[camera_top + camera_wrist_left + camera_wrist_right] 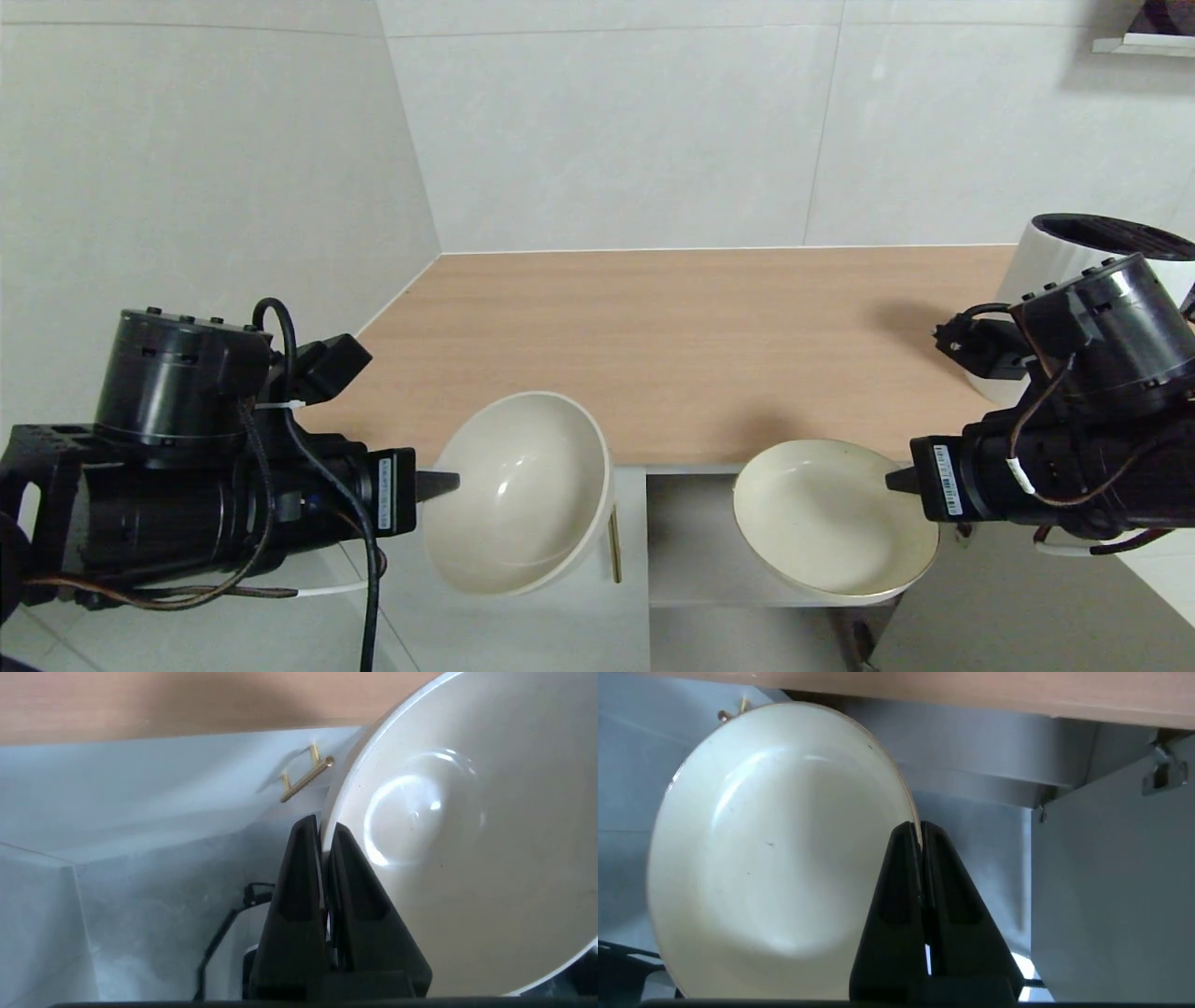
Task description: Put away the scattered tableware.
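Just off the front edge of the light wooden countertop (691,327), both pieces aloft!
Left gripper (441,484) clamped on rim of deep cream ceramic bowl (523,495); right gripper (898,480) clamped on edge of shallow cream round plate (826,518).

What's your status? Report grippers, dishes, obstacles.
Left gripper shut on bowl rim. Right gripper shut on plate rim. Both dishes held in the air near the counter front edge. White bin on counter behind right arm.
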Controlling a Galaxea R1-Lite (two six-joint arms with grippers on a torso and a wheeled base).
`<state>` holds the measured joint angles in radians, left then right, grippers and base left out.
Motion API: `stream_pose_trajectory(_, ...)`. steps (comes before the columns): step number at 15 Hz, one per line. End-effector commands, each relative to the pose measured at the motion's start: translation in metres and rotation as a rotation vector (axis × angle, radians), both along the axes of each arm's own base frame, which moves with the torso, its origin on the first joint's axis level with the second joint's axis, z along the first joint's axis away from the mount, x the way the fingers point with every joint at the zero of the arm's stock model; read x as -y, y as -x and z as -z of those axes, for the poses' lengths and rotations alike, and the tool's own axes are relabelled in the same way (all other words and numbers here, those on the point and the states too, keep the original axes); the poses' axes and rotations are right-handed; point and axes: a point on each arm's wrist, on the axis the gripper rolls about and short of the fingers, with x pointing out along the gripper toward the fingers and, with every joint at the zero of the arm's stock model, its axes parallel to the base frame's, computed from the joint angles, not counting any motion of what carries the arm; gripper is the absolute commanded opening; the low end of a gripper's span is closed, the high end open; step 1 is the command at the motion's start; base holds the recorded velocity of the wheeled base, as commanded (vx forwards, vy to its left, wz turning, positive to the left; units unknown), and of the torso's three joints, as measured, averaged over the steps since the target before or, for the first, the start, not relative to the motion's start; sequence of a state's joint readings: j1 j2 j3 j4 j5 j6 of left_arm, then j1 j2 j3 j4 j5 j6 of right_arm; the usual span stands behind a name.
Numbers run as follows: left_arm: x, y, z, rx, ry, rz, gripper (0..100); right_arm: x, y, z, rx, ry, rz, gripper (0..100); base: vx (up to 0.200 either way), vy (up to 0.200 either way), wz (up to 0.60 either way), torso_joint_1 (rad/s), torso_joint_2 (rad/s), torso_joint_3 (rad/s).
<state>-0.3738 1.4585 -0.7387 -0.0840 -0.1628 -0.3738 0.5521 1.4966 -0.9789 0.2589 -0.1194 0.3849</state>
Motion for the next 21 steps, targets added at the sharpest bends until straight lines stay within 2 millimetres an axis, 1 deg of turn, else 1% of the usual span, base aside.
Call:
stream_pose_trajectory(1,0.000,0.000,0.001,-0.002,-0.001,0.000,0,-0.001,-0.001,0.001,-0.005,0.003,0.000,0,0.000,0.000,0.00,-0.159,0.39,0.207)
stream_pose_trajectory(7,0.000,0.000,0.001,-0.002,-0.001,0.000,0,-0.001,-0.001,0.002,-0.007,0.005,-0.001,0,0.000,0.000,0.00,-0.189,0.47,0.271)
stream_pose_trajectory(14,0.000,-0.001,0.002,-0.008,-0.003,-0.001,0,-0.006,-0.003,0.009,-0.026,0.019,-0.013,0,0.000,0.000,0.00,-0.164,0.47,0.301)
stream_pose_trajectory(18,0.000,-0.002,0.003,-0.010,-0.003,-0.001,0,-0.007,-0.004,0.010,-0.028,0.021,-0.012,0,0.000,0.000,0.00,-0.112,0.45,0.322)
stream_pose_trajectory(21,0.000,-0.002,0.003,-0.010,-0.003,-0.001,0,-0.007,-0.005,0.012,-0.035,0.025,-0.013,0,0.000,0.000,0.00,-0.035,0.16,0.110)
